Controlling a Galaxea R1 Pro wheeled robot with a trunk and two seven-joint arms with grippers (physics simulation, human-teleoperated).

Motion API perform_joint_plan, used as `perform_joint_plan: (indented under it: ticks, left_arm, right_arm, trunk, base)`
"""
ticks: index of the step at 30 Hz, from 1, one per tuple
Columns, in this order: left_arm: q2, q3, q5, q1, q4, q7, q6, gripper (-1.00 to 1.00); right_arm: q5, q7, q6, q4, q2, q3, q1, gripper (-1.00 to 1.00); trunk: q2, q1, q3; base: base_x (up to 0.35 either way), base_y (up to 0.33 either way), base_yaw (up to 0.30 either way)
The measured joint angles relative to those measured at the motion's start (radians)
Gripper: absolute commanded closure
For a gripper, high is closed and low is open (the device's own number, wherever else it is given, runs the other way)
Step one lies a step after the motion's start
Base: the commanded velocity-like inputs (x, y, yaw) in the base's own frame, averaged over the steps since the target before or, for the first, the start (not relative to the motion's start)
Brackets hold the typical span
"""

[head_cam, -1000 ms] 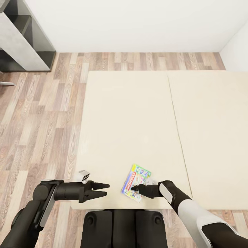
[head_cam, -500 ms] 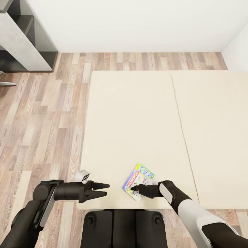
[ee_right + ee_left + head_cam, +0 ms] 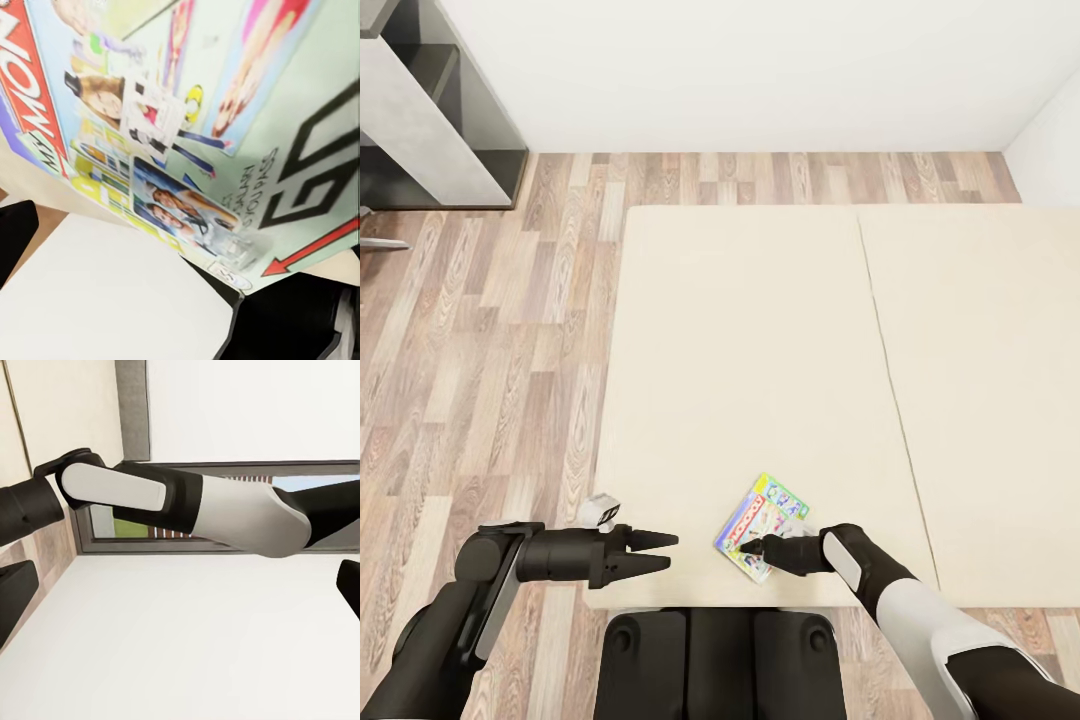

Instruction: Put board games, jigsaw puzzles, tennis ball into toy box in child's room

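The right end effector [image 3: 752, 548] was open at the board game [image 3: 760, 520] at the bed's [image 3: 760, 330] near edge — box tilted. The left end effector [image 3: 655, 552] hung spread and empty. The game's near part was hidden behind the fingers — hard to read.

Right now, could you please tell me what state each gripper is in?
Left gripper: open, fingers spread, holding nothing.
Right gripper: on the board game at the bed's near edge; open.
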Motion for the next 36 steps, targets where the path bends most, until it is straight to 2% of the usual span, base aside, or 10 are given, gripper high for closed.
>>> perform_joint_plan:
  ticks: [14,18,20,36]
  left_arm:
    - [0.0,0.001,0.001,0.0,0.0,0.0,0.0,-1.0]
    - [-0.001,0.043,0.003,0.0,0.0,0.0,0.001,-1.0]
    - [-0.001,0.053,0.003,0.0,0.0,0.0,0.001,-1.0]
    - [-0.001,0.06,0.003,0.0,0.0,0.0,0.002,-1.0]
  right_arm:
    - [0.0,-0.009,-0.033,-0.001,-0.002,0.004,0.001,-1.0]
    - [-0.001,-0.008,-0.034,-0.002,-0.003,0.004,0.0,-1.0]
    - [0.002,-0.01,-0.035,-0.003,-0.003,0.005,0.0,-1.0]
    - [-0.005,-0.009,-0.036,-0.004,-0.007,0.003,0.0,-1.0]
  trunk:
    - [0.0,0.0,0.0]
    - [0.0,0.0,0.0]
    - [0.0,0.0,0.0]
    - [0.0,0.0,0.0]
  base:
    - [0.0,0.0,0.0]
    - [0.0,0.0,0.0]
    - [0.0,0.0,0.0]
    - [0.0,0.0,0.0]
